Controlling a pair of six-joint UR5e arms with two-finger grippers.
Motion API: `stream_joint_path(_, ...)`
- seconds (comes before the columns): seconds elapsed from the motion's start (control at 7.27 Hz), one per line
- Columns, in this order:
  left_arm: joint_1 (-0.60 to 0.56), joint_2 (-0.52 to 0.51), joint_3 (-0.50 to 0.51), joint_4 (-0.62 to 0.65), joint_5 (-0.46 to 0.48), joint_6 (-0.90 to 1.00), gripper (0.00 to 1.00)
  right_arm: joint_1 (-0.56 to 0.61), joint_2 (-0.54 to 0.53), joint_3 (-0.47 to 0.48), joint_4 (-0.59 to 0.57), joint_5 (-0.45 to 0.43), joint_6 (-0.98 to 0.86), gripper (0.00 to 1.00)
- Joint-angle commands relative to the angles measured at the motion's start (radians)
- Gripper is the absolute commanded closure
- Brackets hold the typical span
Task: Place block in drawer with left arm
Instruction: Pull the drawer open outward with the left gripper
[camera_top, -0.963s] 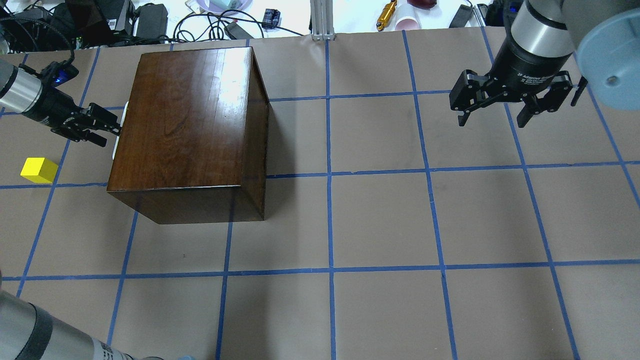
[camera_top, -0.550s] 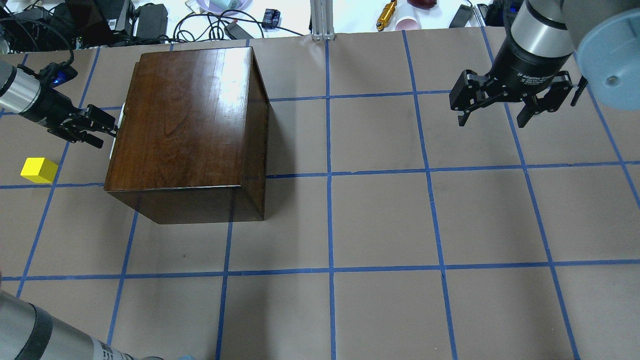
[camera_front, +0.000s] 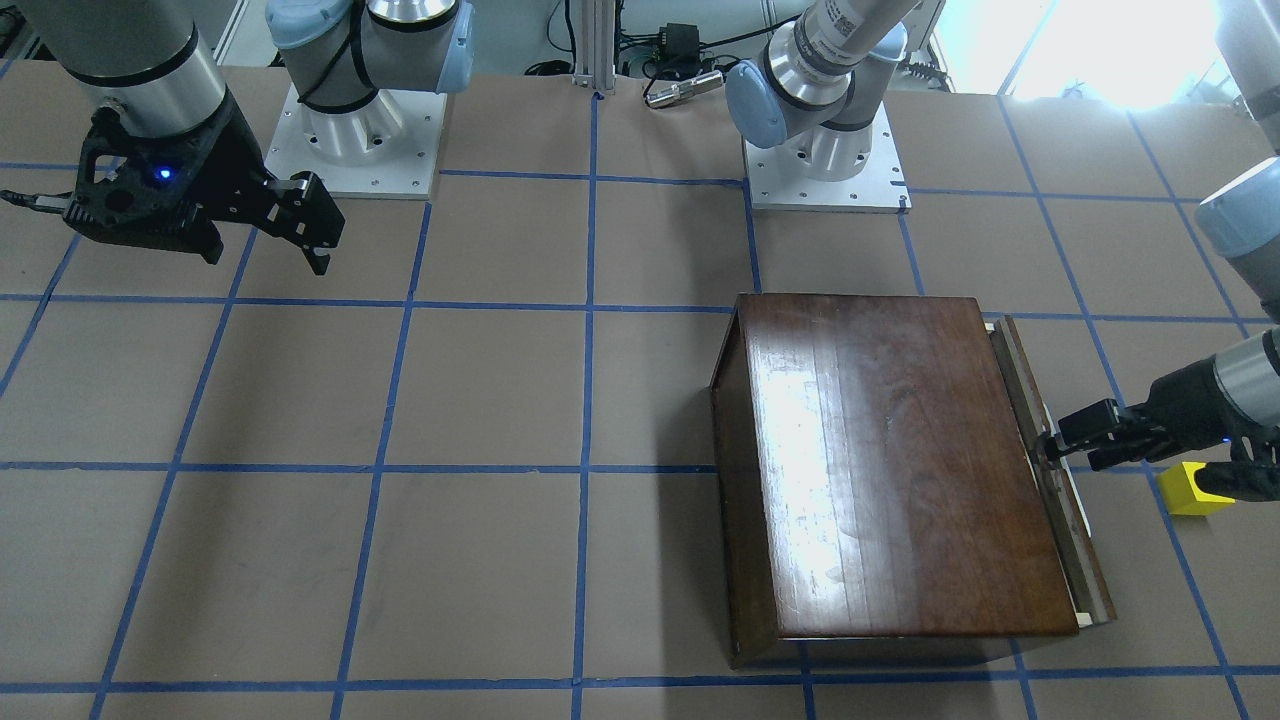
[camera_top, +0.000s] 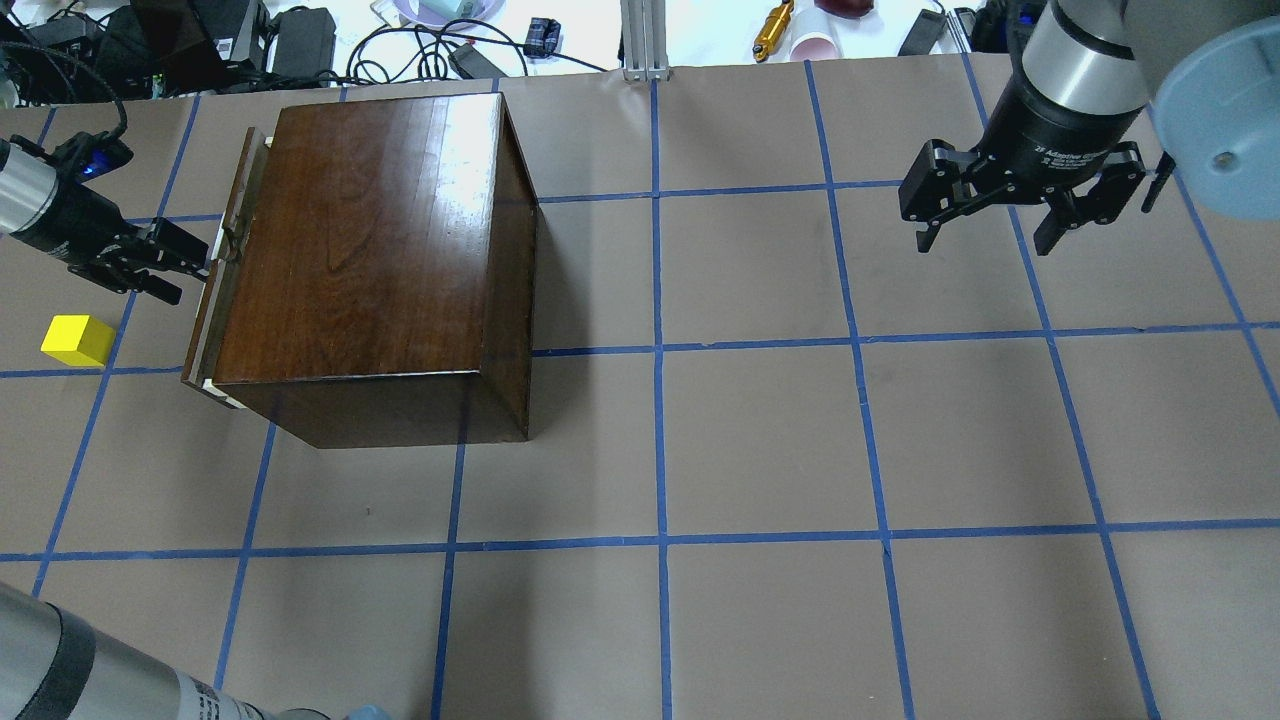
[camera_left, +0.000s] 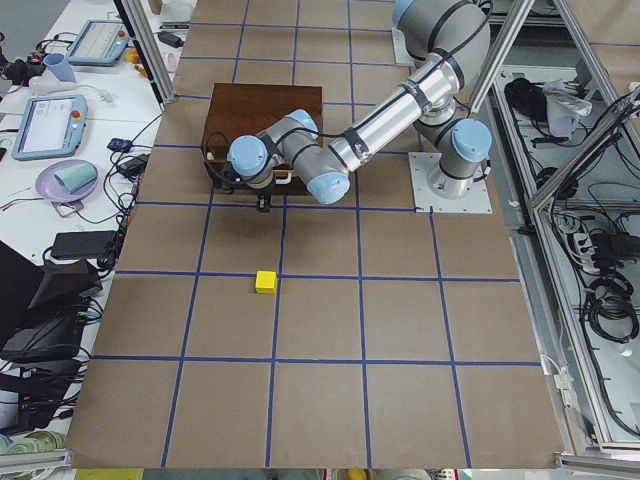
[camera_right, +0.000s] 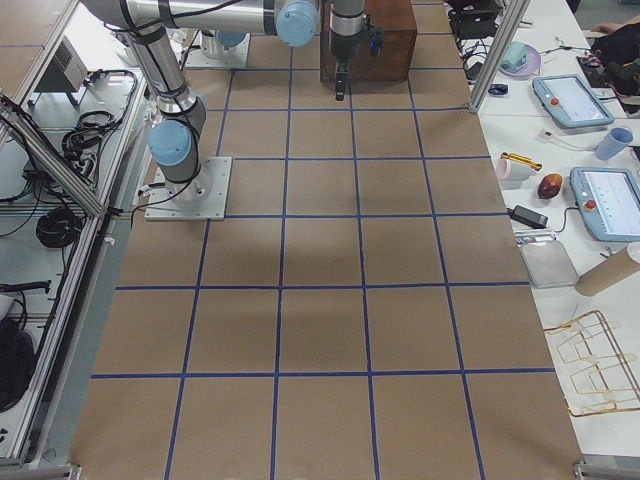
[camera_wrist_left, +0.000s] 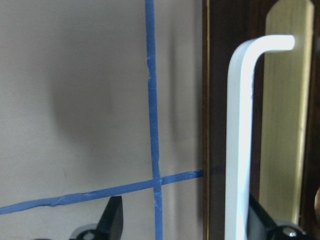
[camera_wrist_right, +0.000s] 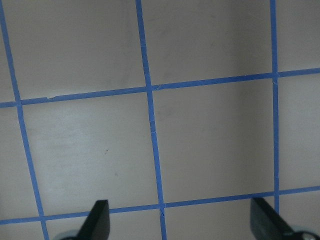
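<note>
The yellow block (camera_top: 77, 340) lies on the table left of the dark-brown wooden box (camera_top: 370, 240); it also shows in the front view (camera_front: 1190, 490). The drawer (camera_top: 212, 300) stands out a little from the box's left face, a strip of pale wood showing behind its dark front panel (camera_front: 1050, 480). My left gripper (camera_top: 172, 268) is at that panel. In the left wrist view its jaws stand wide apart, and the white pull (camera_wrist_left: 237, 140) runs between them, close to the right finger (camera_wrist_left: 260, 220). My right gripper (camera_top: 990, 240) hangs open and empty far to the right.
Cables, adapters and a cup lie beyond the table's far edge (camera_top: 400, 40). The block is close beside my left arm's wrist (camera_front: 1200, 400). Both arm bases (camera_front: 820, 160) stand on the robot's side of the table.
My left gripper has moved left, away from the box, and the drawer front has come out with it. The block and my right arm have not moved.
</note>
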Motion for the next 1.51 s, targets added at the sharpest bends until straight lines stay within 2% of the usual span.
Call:
stream_joint_path(0.0,0.009,0.0,0.007,0.001,0.001,0.001,0.17,0.0,0.0,0.0,0.0,-0.001,0.0,0.0)
stream_joint_path(1.38,0.048,-0.003,0.008,0.021,0.051,0.01,0.17,0.0,0.0,0.0,0.0,0.0,0.0,0.0)
